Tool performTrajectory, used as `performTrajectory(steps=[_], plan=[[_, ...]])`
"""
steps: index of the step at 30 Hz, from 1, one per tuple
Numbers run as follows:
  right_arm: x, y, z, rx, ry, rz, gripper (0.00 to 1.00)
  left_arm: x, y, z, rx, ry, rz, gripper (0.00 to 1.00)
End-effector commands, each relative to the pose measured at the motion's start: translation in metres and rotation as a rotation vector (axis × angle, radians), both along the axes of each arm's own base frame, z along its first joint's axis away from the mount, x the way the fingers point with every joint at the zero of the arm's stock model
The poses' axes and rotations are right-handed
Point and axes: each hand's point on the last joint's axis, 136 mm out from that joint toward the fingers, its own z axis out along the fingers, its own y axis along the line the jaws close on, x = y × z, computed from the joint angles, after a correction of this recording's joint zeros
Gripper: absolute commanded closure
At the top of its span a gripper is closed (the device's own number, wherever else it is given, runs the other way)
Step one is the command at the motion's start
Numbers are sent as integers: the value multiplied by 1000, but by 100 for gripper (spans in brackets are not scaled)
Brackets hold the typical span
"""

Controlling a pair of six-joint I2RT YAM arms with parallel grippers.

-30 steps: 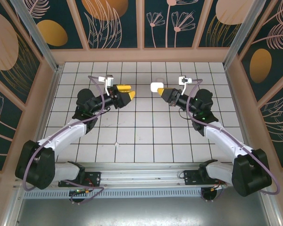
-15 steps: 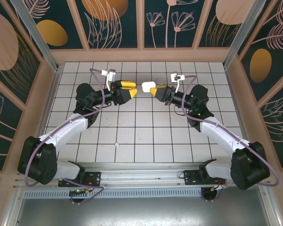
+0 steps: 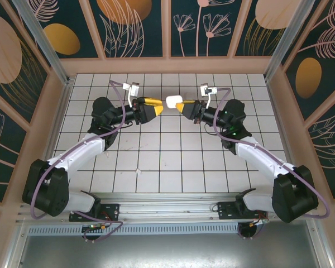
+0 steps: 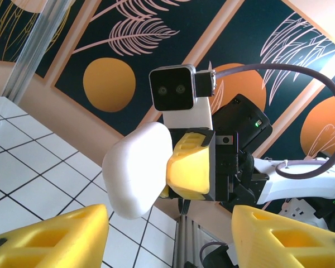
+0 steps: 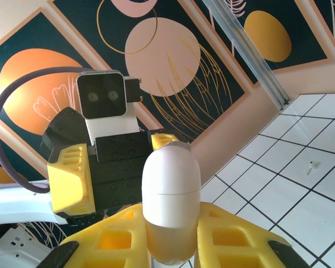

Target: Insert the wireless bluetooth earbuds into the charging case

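I'm seeing a tiny white earbud (image 3: 137, 170) lying alone on the tiled floor (image 3: 178, 167), near the arm bases and left of centre. Above the far tiles, the left gripper (image 3: 157, 109) is hovering with its jaws parted and nothing between them, pointing at the charging case (image 3: 172, 102) just beside it. The right gripper (image 3: 180, 104) is clamping that closed case in mid-air.

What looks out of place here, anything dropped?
A tiny white bit, likely an earbud, lies alone on the near tiles, far from the charging case. The case, held aloft in the right gripper, looks closed along its seam.
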Motion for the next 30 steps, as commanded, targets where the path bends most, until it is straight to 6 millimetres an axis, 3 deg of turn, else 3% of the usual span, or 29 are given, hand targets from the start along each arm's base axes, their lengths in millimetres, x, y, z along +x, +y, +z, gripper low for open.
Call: performTrajectory(steps=[1,8,15,30], plan=[[-10,4,26,36,-108,37,90,-4,0,15,-17,-35,-31,41],[-11,4,28,39,-113,41,90,-6,-1,17,-27,-37,-47,52],[-15,7,29,41,-123,57,90,-1,-2,11,-27,2,-43,41],[-15,31,35,66,-134,110,90,-10,0,30,-130,-8,-93,45]])
